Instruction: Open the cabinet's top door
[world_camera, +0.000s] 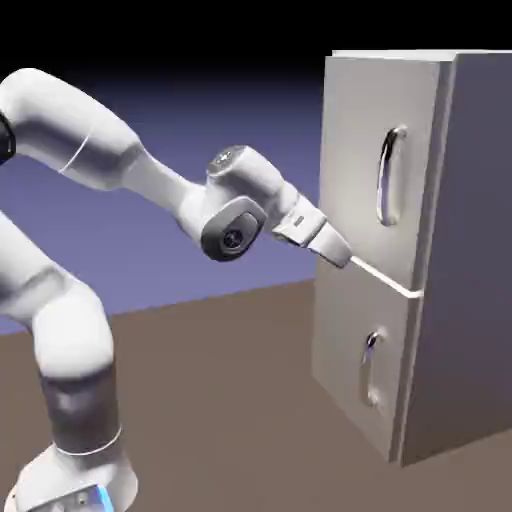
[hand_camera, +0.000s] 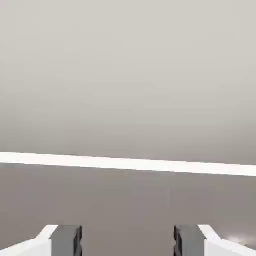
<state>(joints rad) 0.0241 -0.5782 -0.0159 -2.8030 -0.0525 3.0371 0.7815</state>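
Observation:
The cabinet (world_camera: 470, 250) stands at the right, light grey in front with a darker side. Its top door (world_camera: 360, 140) is the taller panel and carries a long vertical silver handle (world_camera: 391, 176). It lies flush with the front. My gripper (world_camera: 338, 252) is at the door's lower left corner, by the thin white seam (world_camera: 385, 280) between the two doors and well left of the handle. In the hand view my gripper (hand_camera: 127, 242) stands open with nothing between its grey fingertips (hand_camera: 66, 241). Flat grey panel fills that view, crossed by the white seam (hand_camera: 128, 164).
The shorter lower door (world_camera: 345, 350) has a small vertical handle (world_camera: 371, 368). The cabinet rests on a brown floor (world_camera: 220, 400). My arm's base (world_camera: 70, 480) stands at the lower left.

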